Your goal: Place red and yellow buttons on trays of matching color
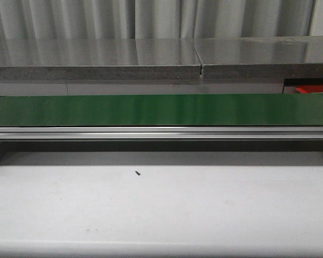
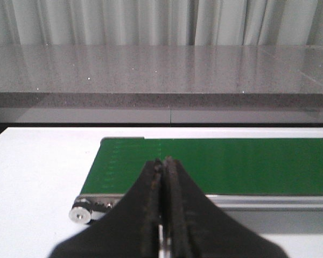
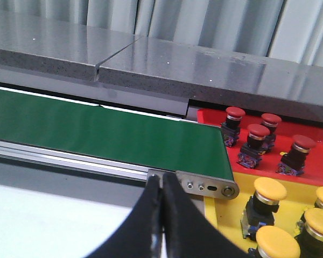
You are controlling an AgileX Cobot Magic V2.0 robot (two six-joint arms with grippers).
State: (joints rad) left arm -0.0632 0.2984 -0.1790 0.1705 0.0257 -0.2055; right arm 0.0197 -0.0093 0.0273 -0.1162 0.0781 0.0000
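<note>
The right wrist view shows several red buttons (image 3: 258, 130) standing on a red tray (image 3: 211, 119) just past the end of the green conveyor belt (image 3: 97, 129). Beside them, several yellow buttons (image 3: 270, 189) stand on a yellow tray (image 3: 226, 215). My right gripper (image 3: 161, 177) is shut with nothing in it, its tips by the belt's end plate, short of the yellow tray. My left gripper (image 2: 164, 161) is shut and empty, in front of the other end of the belt (image 2: 231, 166). No button lies on the belt (image 1: 161, 110). Neither gripper appears in the front view.
The belt's aluminium rail (image 1: 161, 133) runs across the white table (image 1: 161, 215). A small black screw (image 1: 137, 172) lies on the table. A grey stone ledge (image 1: 97, 59) stands behind the belt. A corner of the red tray (image 1: 315, 87) shows at far right.
</note>
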